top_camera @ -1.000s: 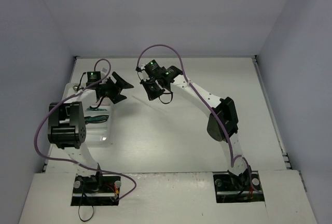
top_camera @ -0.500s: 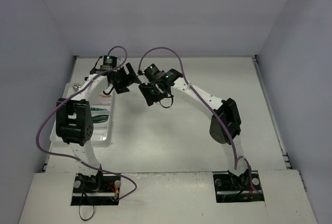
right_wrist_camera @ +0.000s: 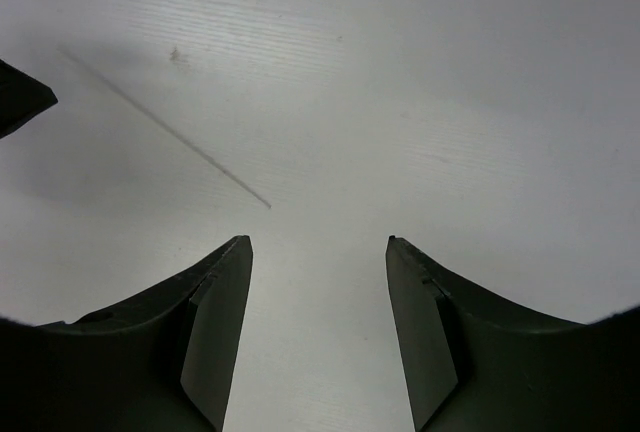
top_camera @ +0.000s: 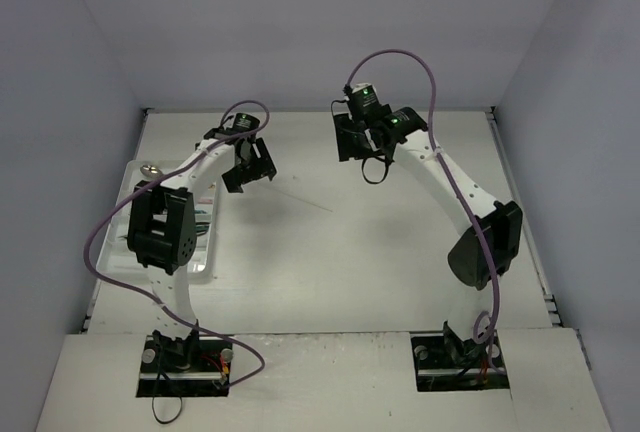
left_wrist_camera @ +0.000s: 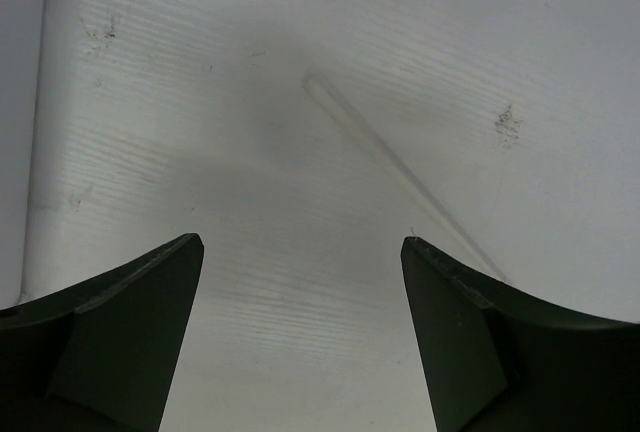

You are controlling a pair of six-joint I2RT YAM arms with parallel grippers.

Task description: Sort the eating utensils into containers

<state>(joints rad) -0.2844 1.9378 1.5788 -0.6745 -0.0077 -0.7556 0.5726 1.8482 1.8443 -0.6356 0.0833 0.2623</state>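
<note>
One thin pale stick [top_camera: 305,199] lies flat on the table between the two arms; it shows faintly in the left wrist view [left_wrist_camera: 400,172] and as a dark line in the right wrist view [right_wrist_camera: 165,127]. My left gripper [top_camera: 252,174] hovers open just left of the stick's end, nothing between its jaws [left_wrist_camera: 300,242]. My right gripper [top_camera: 352,147] is open and empty [right_wrist_camera: 320,240], farther back and to the right of the stick. The white tray [top_camera: 203,270] sits at the left, largely hidden by my left arm, with a green-handled utensil [top_camera: 203,224] showing in it.
A rounded metallic piece [top_camera: 152,167] shows at the tray's far corner. Walls close the table at the back and on both sides. The tip of a left gripper finger [right_wrist_camera: 20,100] reaches into the right wrist view's left edge.
</note>
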